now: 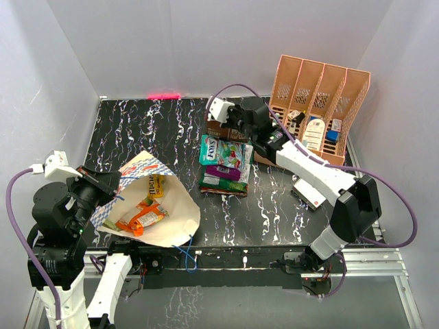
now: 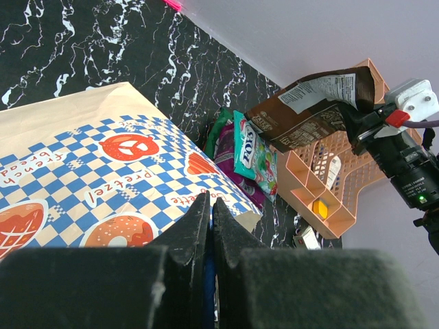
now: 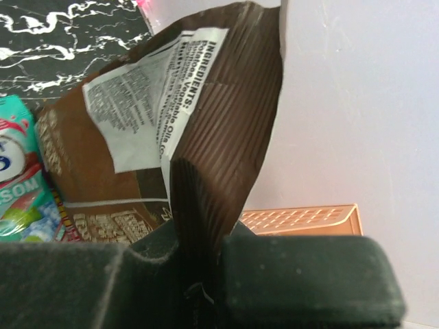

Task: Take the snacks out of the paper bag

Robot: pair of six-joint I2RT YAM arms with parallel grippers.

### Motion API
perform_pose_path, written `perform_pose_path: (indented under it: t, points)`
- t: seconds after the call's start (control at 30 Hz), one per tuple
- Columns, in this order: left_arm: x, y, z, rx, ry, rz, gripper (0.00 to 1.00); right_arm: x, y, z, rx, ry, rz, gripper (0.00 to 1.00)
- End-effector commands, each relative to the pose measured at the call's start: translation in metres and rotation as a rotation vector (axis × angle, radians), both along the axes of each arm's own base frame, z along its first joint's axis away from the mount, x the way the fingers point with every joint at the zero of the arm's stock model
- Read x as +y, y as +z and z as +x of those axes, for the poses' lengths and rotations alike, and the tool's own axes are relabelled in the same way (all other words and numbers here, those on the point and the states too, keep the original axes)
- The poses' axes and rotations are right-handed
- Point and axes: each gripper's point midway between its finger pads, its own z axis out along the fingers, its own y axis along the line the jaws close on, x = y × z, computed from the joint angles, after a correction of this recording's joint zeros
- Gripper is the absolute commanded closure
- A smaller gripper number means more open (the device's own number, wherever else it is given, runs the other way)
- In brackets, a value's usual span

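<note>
The paper bag (image 1: 175, 205) lies on its side at the front left, mouth open upward; its checked outside shows in the left wrist view (image 2: 103, 171). Orange packets (image 1: 142, 216) and a yellow one (image 1: 157, 185) lie inside it. My left gripper (image 1: 115, 186) (image 2: 210, 205) is shut on the bag's blue cord handle at the rim. My right gripper (image 1: 226, 123) (image 3: 199, 236) is shut on a dark brown chip bag (image 1: 218, 131) (image 3: 185, 116) (image 2: 309, 110), held above the table. Teal (image 1: 218, 152) and purple (image 1: 226, 171) snacks lie in a pile just in front of it.
A salmon-orange slotted rack (image 1: 319, 103) with small items stands at the back right, close behind the right arm. A small white-and-red flat box (image 1: 309, 194) lies right of the snack pile. Grey walls close the table on three sides.
</note>
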Motion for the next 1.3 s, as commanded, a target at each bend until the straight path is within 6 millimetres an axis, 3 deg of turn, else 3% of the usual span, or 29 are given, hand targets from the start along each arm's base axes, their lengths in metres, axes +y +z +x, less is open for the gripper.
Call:
perform_pose_path:
  t: [0.0, 0.2, 0.4, 0.57, 0.73, 0.97, 1.13, 1.27]
  points:
    - [0.001, 0.003, 0.004, 0.000, -0.004, 0.019, 1.00, 0.001, 0.033, -0.019, -0.060, 0.040, 0.118, 0.93]
    - [-0.001, 0.001, 0.007, 0.004, -0.015, 0.012, 1.00, -0.002, -0.007, -0.023, 0.031, 0.025, 0.090, 0.93]
    - [-0.002, 0.000, 0.007, 0.007, -0.016, 0.011, 1.00, 0.001, -0.033, -0.028, 0.109, 0.026, 0.077, 0.93]
    - [-0.003, 0.000, 0.009, 0.007, -0.021, 0.007, 1.00, 0.014, -0.061, -0.044, 0.212, 0.078, 0.084, 0.92]
    - [-0.003, 0.000, 0.008, 0.008, -0.024, 0.005, 1.00, 0.028, -0.089, -0.064, 0.332, 0.130, 0.114, 0.84]
    - [0.000, 0.000, 0.005, 0.006, -0.010, 0.015, 1.00, 0.028, -0.133, -0.095, 0.494, 0.143, 0.147, 0.77]
    - [-0.001, -0.001, 0.005, 0.008, -0.015, 0.012, 1.00, 0.028, -0.146, -0.115, 0.568, 0.169, 0.163, 0.70]
    - [-0.001, -0.001, 0.005, 0.007, -0.013, 0.015, 1.00, 0.034, -0.144, -0.139, 0.619, 0.234, 0.208, 0.60]
